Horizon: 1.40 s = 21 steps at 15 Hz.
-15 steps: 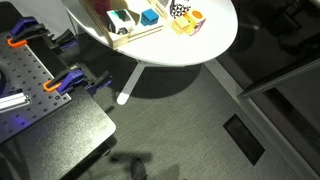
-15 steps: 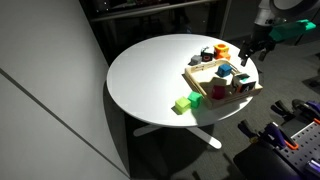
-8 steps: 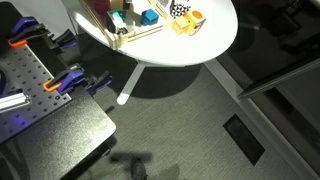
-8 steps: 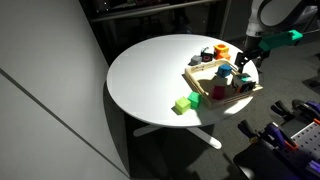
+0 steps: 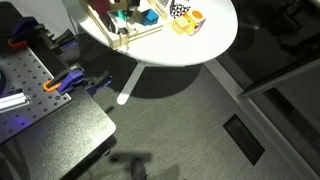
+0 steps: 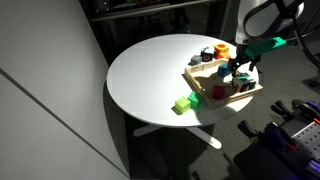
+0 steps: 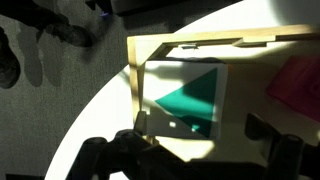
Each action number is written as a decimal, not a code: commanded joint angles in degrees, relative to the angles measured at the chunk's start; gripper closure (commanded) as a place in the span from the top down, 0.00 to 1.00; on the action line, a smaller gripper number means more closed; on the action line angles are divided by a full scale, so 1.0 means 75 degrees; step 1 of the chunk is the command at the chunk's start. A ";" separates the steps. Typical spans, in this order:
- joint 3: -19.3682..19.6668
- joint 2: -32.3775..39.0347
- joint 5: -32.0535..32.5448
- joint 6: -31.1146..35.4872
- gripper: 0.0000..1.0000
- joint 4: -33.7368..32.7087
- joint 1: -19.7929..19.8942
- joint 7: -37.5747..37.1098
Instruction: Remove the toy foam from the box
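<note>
White round surface (image 6: 150,70), wooden box (image 7: 200,42) near one edge — toy foam (image 7: 190,100) lay inside it, directly beneath the claw (image 7: 205,145), whose jaws stood apart — one to either side of the piece.

toy foam (image 7: 195,103): white, turquoise triangle face up, lying flat inside the box, near a corner of its rim.
box (image 7: 205,42): shallow light-wood tray, low raised rim, sitting level.

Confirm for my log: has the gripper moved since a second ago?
Yes. The gripper moved down-left, from beyond the shallow light-wood box to over it.
</note>
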<state>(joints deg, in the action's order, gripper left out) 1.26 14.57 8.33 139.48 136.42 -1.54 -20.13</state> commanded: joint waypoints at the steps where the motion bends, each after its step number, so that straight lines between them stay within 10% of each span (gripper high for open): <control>1: 0.0249 0.0466 0.0487 -0.0416 1.00 -0.0535 -0.0460 -0.0739; 7: 0.0479 0.0792 0.0999 -0.1189 1.00 -0.0818 -0.0960 -0.1484; 8: 0.0500 0.0807 0.1051 -0.1285 0.80 -0.0842 -0.0995 -0.1561; 16: 0.0501 0.0466 0.0835 -0.1525 0.18 -0.0833 -0.0847 -0.1386; 21: 0.0478 -0.0090 0.0695 -0.1459 0.00 -0.0629 -0.0692 -0.1234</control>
<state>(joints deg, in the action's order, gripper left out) 5.02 17.70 14.68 129.73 130.51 -7.75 -30.37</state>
